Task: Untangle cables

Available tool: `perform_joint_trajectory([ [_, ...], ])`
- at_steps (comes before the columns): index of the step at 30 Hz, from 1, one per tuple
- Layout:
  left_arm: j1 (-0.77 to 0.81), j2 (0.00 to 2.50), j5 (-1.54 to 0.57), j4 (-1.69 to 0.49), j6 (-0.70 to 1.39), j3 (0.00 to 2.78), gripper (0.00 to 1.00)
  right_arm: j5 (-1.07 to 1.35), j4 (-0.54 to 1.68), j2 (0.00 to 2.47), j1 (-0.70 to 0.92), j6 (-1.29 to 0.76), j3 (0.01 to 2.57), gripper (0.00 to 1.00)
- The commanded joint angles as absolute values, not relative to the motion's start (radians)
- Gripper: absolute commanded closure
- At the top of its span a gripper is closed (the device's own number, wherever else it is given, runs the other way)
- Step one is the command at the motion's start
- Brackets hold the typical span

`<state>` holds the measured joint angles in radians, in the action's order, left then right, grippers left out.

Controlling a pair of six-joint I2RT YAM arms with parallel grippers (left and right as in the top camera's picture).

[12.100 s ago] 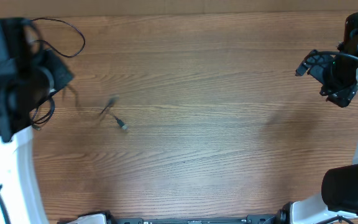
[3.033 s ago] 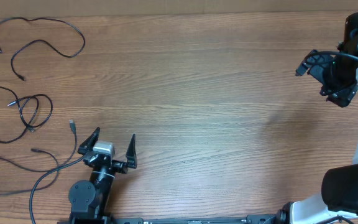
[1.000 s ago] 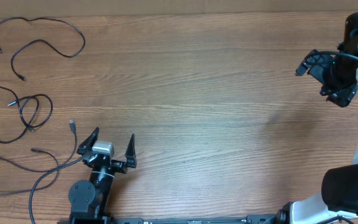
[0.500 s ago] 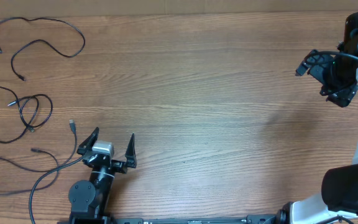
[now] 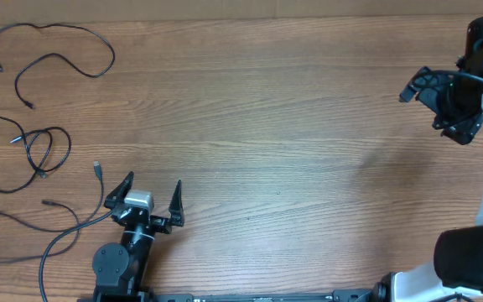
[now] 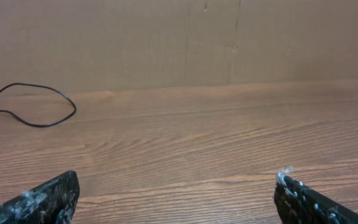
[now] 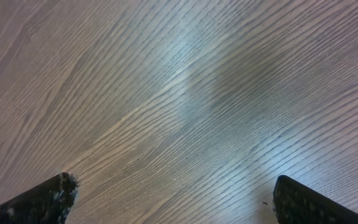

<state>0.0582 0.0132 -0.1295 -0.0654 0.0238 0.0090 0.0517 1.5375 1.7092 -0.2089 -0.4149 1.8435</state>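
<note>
At the left edge of the counter (image 5: 267, 126), where the cables (image 5: 38, 155) lie loose, lower the spread, empty left hand (image 5: 154, 179) onto 1 strand near its plug and draw it clear; the right hand (image 7: 173, 179) is likewise spread

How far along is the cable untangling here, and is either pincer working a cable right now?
Mostly done, it seems: the cables lie spread apart at the left of the table, the top cable and lower cable as open strands. In hand: nothing; the left pincer and right pincer are open and empty. Left: the middle cable crosses itself in a loop and may need straightening.
</note>
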Motion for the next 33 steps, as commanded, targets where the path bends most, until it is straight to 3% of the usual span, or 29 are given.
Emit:
perform_joint_trajectory([
  [1,0.053,0.004,-0.123,-0.068,0.033,0.004,0.00,0.046,1.534,1.622,-0.211,-0.414,1.845,0.00],
  [33,0.053,0.004,-0.123,-0.068,0.033,0.004,0.00,0.012,1.503,1.012,-0.116,-0.406,1.795,0.00],
])
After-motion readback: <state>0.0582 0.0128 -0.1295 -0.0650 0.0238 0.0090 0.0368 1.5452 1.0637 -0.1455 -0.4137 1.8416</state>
